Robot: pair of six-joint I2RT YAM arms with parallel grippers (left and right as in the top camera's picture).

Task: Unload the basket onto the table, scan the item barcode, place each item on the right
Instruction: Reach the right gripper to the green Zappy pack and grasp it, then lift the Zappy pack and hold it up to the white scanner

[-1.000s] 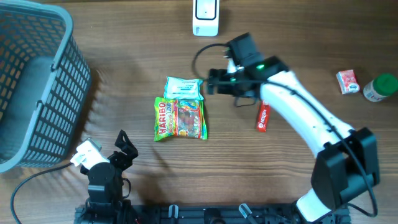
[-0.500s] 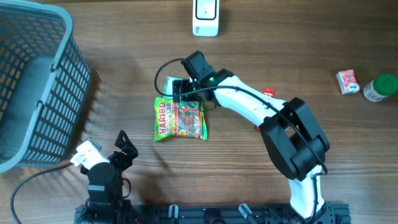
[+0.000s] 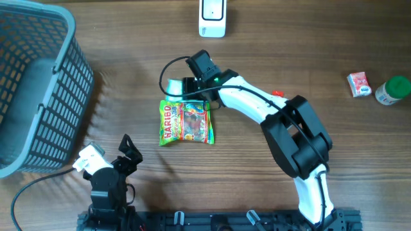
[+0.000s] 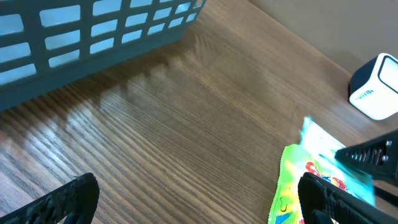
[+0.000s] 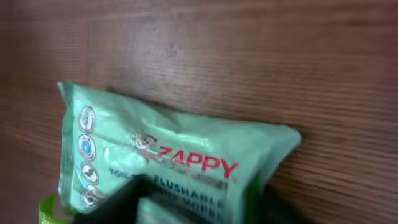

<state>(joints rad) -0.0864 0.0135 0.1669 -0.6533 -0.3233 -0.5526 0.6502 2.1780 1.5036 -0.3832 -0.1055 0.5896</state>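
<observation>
Nothing of the scan itself looks done yet. At the far left stands the grey-blue slatted plastic basket. Near the front edge the left gripper sits with its fingers spread wide and empty.

Mid-table, the pale green soft packet of Zappy wipes lies on the wood just beside the yellow-green Haribo sweet bag. The right gripper is down on the packet, jaws either side of its near edge. Whether they pinch it yet, I cannot tell.

By my judgement, lifting it and showing its code to the white box-shaped scanner at the far edge remain.

No barcode shows anywhere. From overhead the arm covers most of the packet and part of a small red wrapper.
</observation>
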